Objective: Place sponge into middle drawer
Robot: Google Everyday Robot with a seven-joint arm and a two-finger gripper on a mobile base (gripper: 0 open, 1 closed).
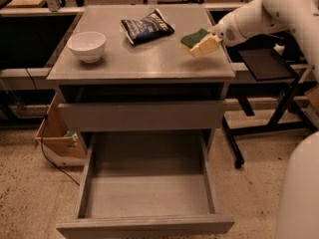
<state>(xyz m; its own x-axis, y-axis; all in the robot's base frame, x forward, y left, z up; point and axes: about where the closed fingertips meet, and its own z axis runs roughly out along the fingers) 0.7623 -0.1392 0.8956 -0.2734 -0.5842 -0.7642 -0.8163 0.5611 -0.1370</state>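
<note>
The sponge [195, 38], dark green on top with pale yellow foam below, is held tilted just above the right side of the cabinet top [149, 59]. My gripper [208, 44] reaches in from the right on the white arm and is shut on the sponge. The middle drawer [149, 195] is pulled wide open below, near the front of the view. Its flat grey floor is bare. The sponge is well above and behind the drawer opening.
A white bowl [86, 45] stands on the cabinet top at the left. A dark blue snack bag [147, 27] lies at the back centre. A closed drawer front [142, 114] sits above the open drawer. A cardboard box [57, 138] is on the floor at left, and a black stand [264, 63] is at right.
</note>
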